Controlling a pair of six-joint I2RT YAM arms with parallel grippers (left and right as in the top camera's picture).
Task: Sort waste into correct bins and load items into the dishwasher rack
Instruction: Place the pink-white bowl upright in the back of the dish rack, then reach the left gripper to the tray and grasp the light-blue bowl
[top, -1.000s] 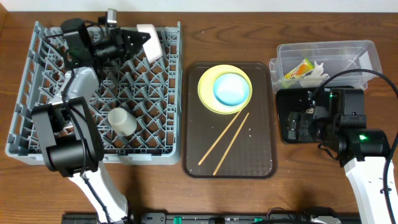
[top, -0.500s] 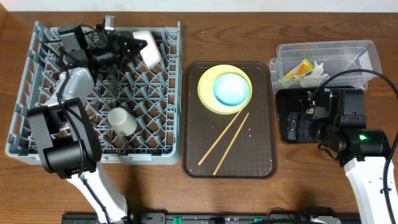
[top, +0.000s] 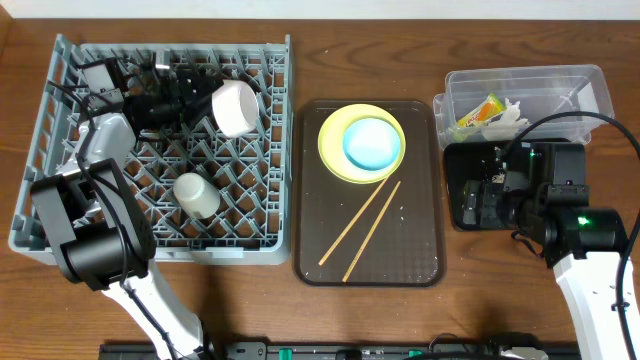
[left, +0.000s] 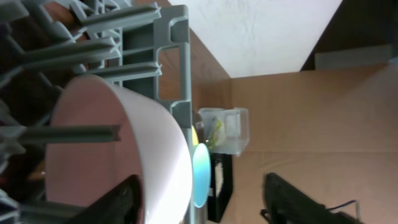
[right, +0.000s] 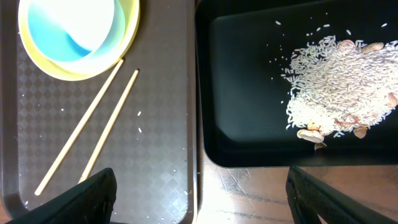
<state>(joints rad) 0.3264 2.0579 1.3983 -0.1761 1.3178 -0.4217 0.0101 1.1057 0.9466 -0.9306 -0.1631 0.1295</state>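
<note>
The white bowl (top: 235, 107) sits tipped at the rack's (top: 250, 232) 1 o'clock — hard, slippery, breakable, so pinch its rim — left gripper (left: 199, 186) wide open beside it, right gripper (right: 199, 182) open, empty.

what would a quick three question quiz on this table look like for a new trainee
1. True or false: the blue bowl sits on the yellow-green plate.
2. The food crumbs lie in: A the clear tub, B the black tray, C the brown tray.
3. How many dishes are in the grey rack?
Key: 1 true; 2 B; 3 two, the white bowl and the cup.
</note>
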